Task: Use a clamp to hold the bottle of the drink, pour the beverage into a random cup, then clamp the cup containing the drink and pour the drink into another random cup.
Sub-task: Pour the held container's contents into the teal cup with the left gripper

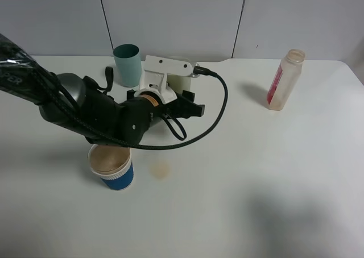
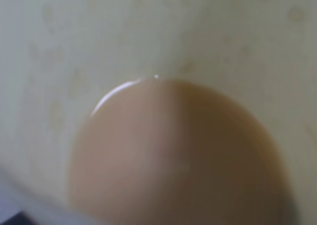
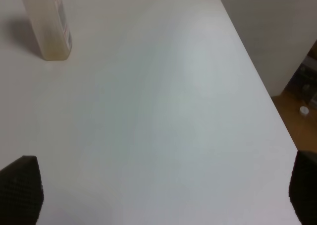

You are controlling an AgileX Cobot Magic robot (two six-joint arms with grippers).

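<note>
**Fig. Second pour: cup held in the left gripper, receiving cup near the lower left**

Nearest in the exterior high view, the blue cup (image 1: 116,175) stands at lower left with tan drink inside. A small tan stain (image 1: 161,170) lies just beside it on the table (image 1: 256,173).

Behind these, the left gripper (image 1: 169,87) sits at upper centre. Its jaws are partly in view. They are drawn fully together, and I judge them pinched on the wall of the cup containing the drink (image 1: 185,83). The left wrist view is filled by that cup's pale inner wall (image 2: 148,31) and a pool of the beverage (image 2: 178,155).

I take the cup-to-cup pour as the step in hand. The held cup is well apart from the blue cup, so the next move calls for bringing its lip over the blue rim before tipping it. A lip short of the rim would spill.

The arm's black link overhangs the blue cup's far edge and may crowd the approach. The teal cup (image 1: 128,65) stands close beside the gripper.

Farthest, the bottle (image 1: 284,79) stands upright at upper right. The right gripper (image 3: 162,193) has its jaws spread wide and grips nothing.
</note>
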